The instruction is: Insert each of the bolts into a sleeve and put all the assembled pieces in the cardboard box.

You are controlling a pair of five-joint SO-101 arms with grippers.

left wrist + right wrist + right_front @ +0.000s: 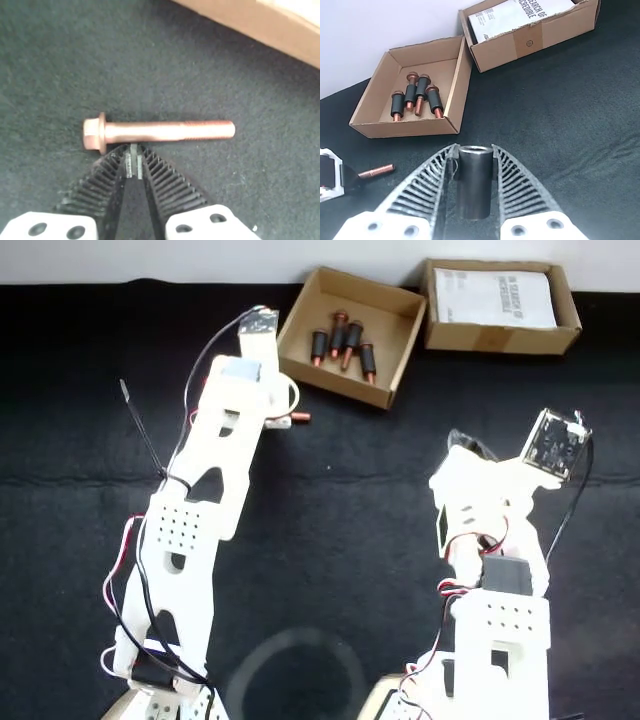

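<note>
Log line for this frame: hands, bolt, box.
left hand: shut, tips beside loose copper flanged bolt | right hand: shut on dark metal sleeve | open cardboard box: four assembled pieces

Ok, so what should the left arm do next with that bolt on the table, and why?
Probably open the left gripper and ease it over the bolt to grasp its shank. It sits shut beside the bolt, which lies loose on the table, while the right gripper holds a sleeve ready to receive it.
</note>
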